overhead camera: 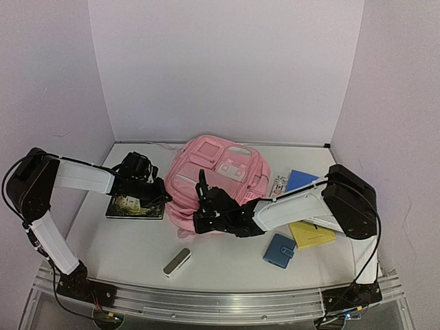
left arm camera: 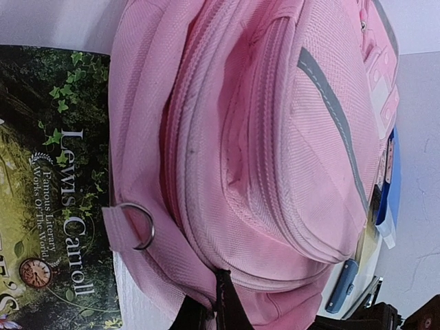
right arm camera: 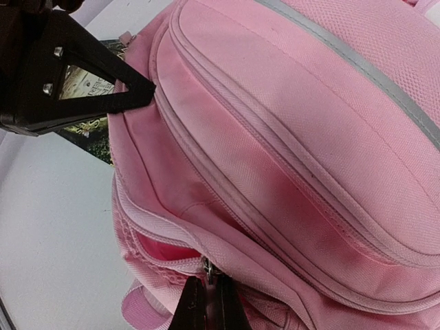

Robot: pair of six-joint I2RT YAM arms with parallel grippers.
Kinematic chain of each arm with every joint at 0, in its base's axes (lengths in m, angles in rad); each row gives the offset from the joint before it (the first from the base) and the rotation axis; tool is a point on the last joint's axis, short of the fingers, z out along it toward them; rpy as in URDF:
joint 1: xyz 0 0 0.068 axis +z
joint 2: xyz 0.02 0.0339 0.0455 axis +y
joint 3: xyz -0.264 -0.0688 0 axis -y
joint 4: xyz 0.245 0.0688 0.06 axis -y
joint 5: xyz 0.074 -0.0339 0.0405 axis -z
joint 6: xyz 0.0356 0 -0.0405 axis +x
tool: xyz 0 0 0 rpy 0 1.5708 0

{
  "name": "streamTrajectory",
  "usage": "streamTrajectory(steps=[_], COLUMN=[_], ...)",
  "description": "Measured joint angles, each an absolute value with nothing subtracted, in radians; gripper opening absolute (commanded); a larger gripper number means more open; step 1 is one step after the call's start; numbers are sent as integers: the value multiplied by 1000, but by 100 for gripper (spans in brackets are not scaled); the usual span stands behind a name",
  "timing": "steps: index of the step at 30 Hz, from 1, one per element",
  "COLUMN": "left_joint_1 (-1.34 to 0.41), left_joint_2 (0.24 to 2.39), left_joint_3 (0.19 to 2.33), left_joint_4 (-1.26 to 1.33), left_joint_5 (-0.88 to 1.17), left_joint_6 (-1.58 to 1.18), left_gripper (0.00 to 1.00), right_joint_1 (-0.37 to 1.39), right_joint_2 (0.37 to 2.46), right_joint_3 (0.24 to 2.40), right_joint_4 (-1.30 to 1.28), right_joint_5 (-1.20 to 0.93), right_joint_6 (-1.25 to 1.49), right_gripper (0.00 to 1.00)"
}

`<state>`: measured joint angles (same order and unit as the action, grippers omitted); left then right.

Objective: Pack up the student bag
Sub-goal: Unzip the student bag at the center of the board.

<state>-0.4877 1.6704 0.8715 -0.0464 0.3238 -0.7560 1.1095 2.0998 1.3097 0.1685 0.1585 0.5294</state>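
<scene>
Pinching the zip pull (right arm camera: 206, 267) just ahead of it, the right gripper (right arm camera: 208, 285) risked losing it if the bag (right arm camera: 289, 137), lying between both grippers and clamped by the left gripper (left arm camera: 220, 289), slid sideways.

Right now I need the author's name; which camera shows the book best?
The left wrist view: the book fills its left side, Lewis Carroll readable on the cover. Top external shows it small, beside the student bag, partly hidden by the left gripper. Right wrist catches only a sliver.
</scene>
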Motion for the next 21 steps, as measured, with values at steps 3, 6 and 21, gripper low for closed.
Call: streamTrajectory(steps=[3, 6, 21], left_joint_1=[-484, -480, -424], left_joint_2=[1667, 1659, 1621], left_joint_3=[871, 871, 871], left_joint_4=[-50, -53, -77], left_joint_5=[319, 319, 384], left_joint_6=[-755, -750, -687], left_gripper=[0, 0, 0], right_joint_1=[1110, 1112, 1111], right_joint_2=[2098, 2083, 2000], right_joint_3=[1309, 1301, 1184], right_joint_4=[165, 153, 148], right_joint_5=[166, 179, 213], right_joint_6=[535, 538, 589], right_gripper=[0, 0, 0])
